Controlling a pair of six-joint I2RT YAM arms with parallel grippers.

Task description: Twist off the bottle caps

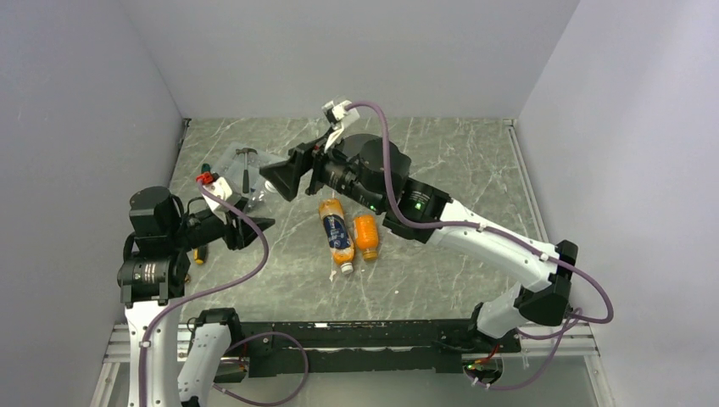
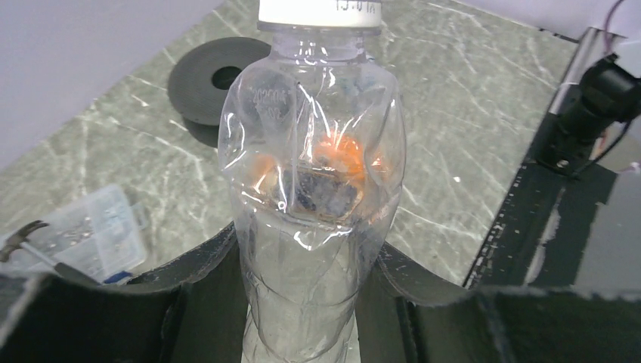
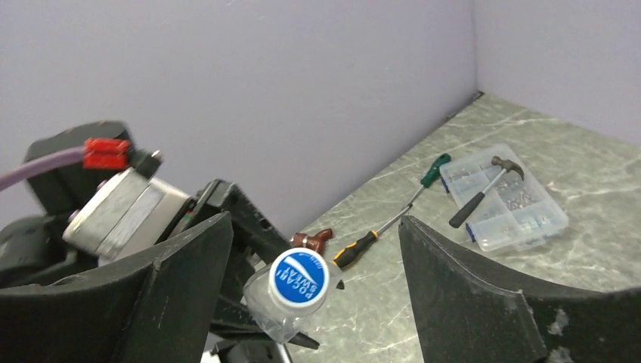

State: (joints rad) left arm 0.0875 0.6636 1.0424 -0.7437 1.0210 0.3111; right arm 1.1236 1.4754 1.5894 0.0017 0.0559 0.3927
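The clear bottle [image 2: 314, 189] is pinched in the left jaws over the left counter [image 1: 441, 161]; its cap [image 3: 298, 277] is flanked by the spread right jaws. The seemingly soft body could be twisted along with the cap.

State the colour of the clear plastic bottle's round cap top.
Cap: blue, white lettering; right wrist view.
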